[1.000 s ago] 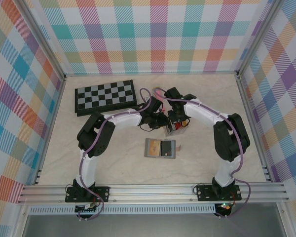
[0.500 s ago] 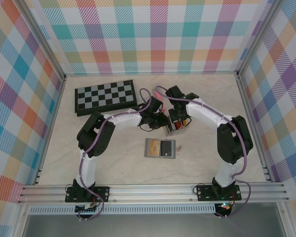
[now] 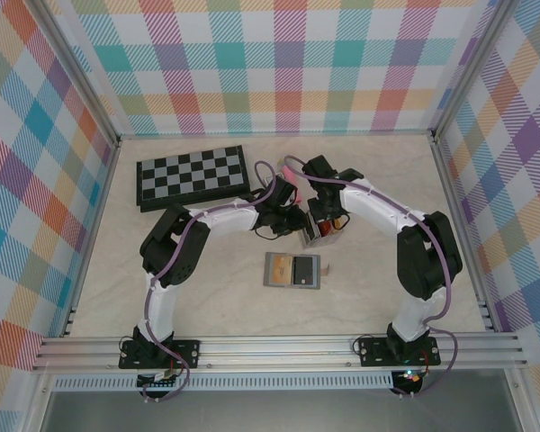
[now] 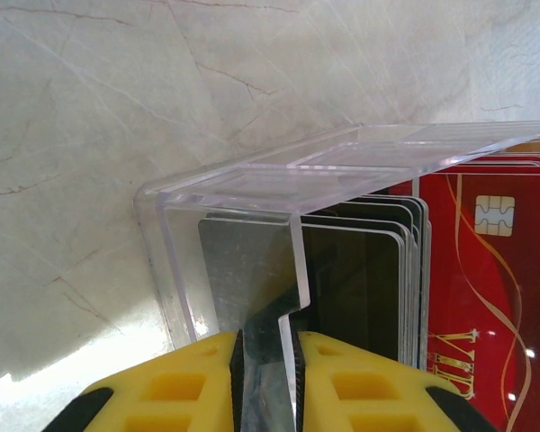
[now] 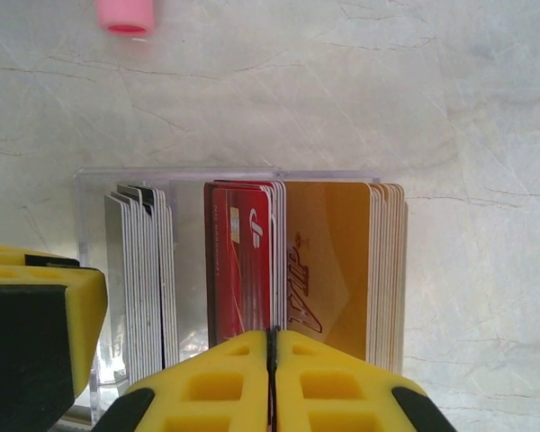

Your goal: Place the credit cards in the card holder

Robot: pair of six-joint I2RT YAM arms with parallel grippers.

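Top external view: a black and grey chessboard (image 3: 193, 177) lies at the far left of the pale table (image 3: 207, 279). Both arms reach in and meet near the middle. The left end effector (image 3: 297, 225) sits on the left side of a small clear rack (image 3: 322, 236). The right end effector (image 3: 324, 219) hangs just above the same rack. The card holder (image 3: 292, 270) lies flat and open on the table. It is a little nearer to the arm bases than the rack, and nothing touches it.

Left wrist view: the two yellow fingers (image 4: 360, 382) are close together and pinch the clear end wall of the rack. Silver and dark cards stand upright just behind that wall. A red card with a gold chip stands further right.

Right wrist view: the credit cards (image 5: 243, 261) stand on edge in the rack. From left to right they go silver and dark, then red, then tan-yellow. The yellow fingers are pressed together at the near edge of the red cards, beside the tan-yellow ones. I cannot tell if a card is caught between them. A small pink thing (image 5: 126, 13) lies on the table past the rack.
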